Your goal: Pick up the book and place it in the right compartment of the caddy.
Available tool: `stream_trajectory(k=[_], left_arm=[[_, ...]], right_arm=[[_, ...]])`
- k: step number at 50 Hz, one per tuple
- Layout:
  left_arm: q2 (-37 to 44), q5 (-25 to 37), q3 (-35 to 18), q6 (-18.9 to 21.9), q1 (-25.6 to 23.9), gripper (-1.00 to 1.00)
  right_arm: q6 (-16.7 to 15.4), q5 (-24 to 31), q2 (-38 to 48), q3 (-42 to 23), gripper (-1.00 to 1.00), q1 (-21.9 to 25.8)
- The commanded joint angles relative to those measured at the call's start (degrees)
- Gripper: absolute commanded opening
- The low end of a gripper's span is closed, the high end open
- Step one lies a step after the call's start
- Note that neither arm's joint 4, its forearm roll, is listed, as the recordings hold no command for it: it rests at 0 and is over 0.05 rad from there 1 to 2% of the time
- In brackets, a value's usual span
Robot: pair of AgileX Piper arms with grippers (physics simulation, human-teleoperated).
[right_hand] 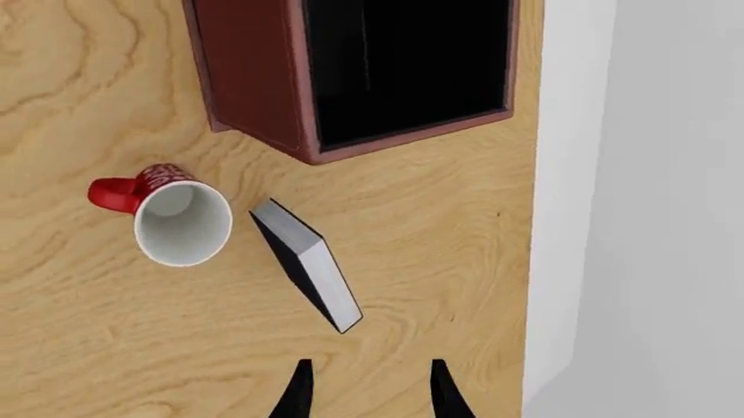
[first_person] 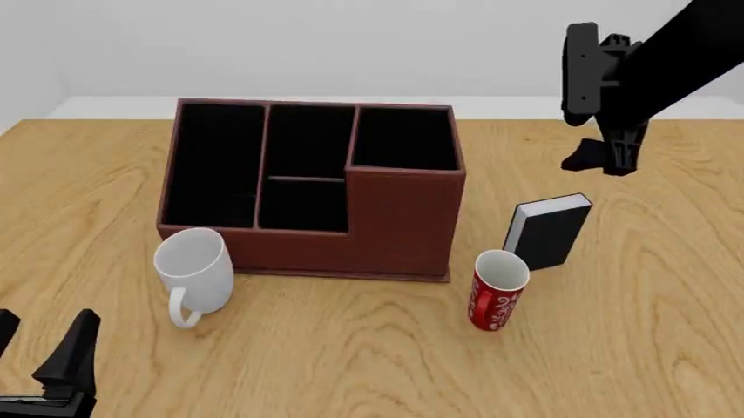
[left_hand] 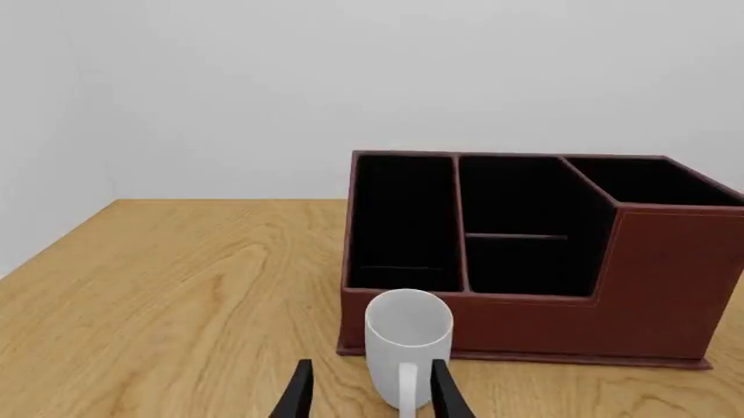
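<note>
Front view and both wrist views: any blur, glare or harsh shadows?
Front view: sharp, even light, only faint soft shadows beside the caddy and book. Left wrist view: crisp, no glare on the white mug. Right wrist view: sharp, compartment interior uniformly black.

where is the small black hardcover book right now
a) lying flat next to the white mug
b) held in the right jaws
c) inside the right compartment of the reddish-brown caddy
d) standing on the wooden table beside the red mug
d: the small black hardcover book stands upright on the wooden table, just behind and right of the red mug, outside the reddish-brown caddy, with the right gripper above it and apart.
</note>
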Motion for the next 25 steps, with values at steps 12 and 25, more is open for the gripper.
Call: stream_trajectory(k=[12, 25], left_arm=[[0.00, 0.00, 0.00, 0.00, 0.00, 1.00], [0.00, 0.00, 0.00, 0.00, 0.00, 1.00]], right_arm=[[3.09, -4.66, 1.13, 7.46, 1.00, 2.57], [4.35, -8.41, 2.05, 11.48, 1.00, 2.65]])
